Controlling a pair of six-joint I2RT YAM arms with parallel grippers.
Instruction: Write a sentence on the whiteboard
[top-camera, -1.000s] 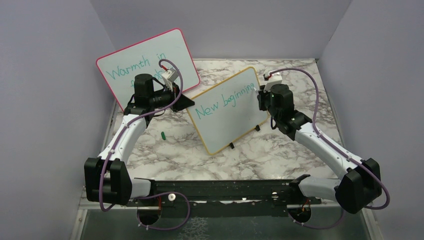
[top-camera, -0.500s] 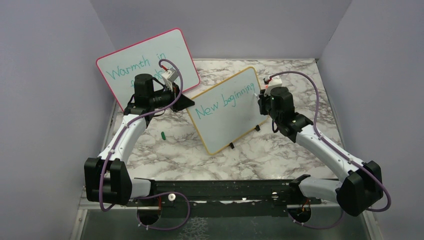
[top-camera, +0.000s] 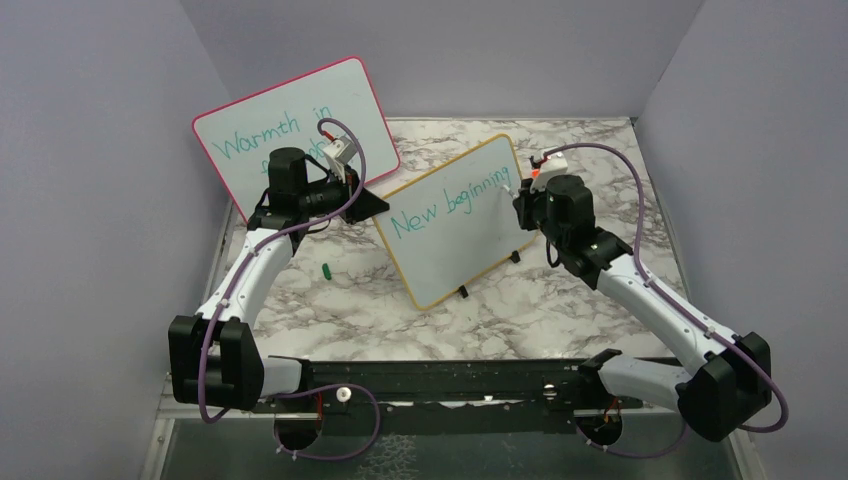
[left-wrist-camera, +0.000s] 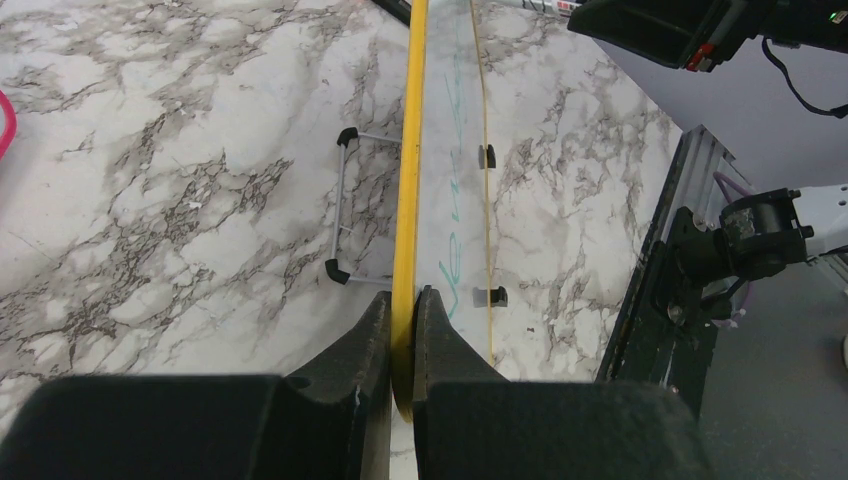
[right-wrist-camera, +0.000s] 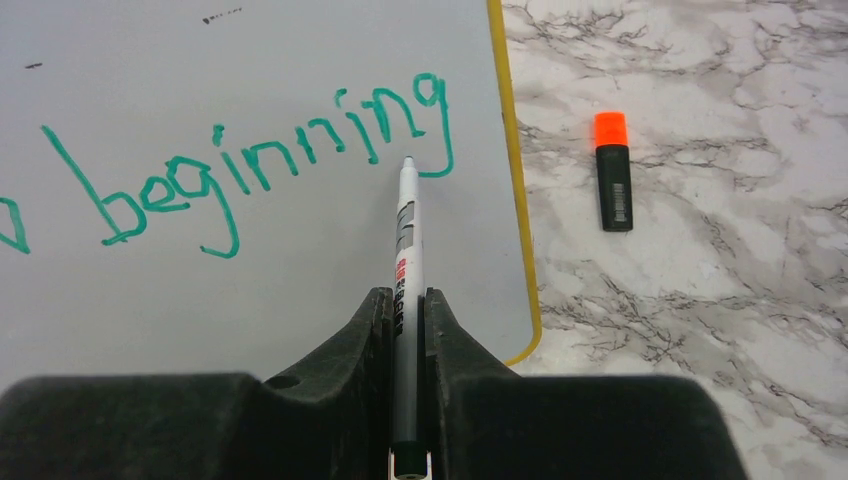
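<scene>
The yellow-framed whiteboard (top-camera: 452, 262) stands tilted on black feet at mid table. It reads "New beginning" (top-camera: 450, 203) in teal, and "beginning" also shows in the right wrist view (right-wrist-camera: 250, 170). My left gripper (top-camera: 372, 206) is shut on the board's left edge; in the left wrist view my gripper (left-wrist-camera: 403, 300) clamps the yellow frame (left-wrist-camera: 410, 150). My right gripper (top-camera: 522, 196) is shut on a white marker (right-wrist-camera: 405, 240), seen gripped in the right wrist view (right-wrist-camera: 405, 300). The marker's tip is at the board beside the tail of the last "g".
A larger pink-framed whiteboard (top-camera: 300, 105) reading "Warmth in..." leans at the back left. A black marker with an orange cap (right-wrist-camera: 613, 172) lies on the marble right of the board. A small green cap (top-camera: 326, 270) lies left of the board. The board's wire stand (left-wrist-camera: 342, 205) is behind it.
My right wrist has shifted a little right and nearer along the board's right end. The last "g" has gained its tail. The left arm has not moved.
</scene>
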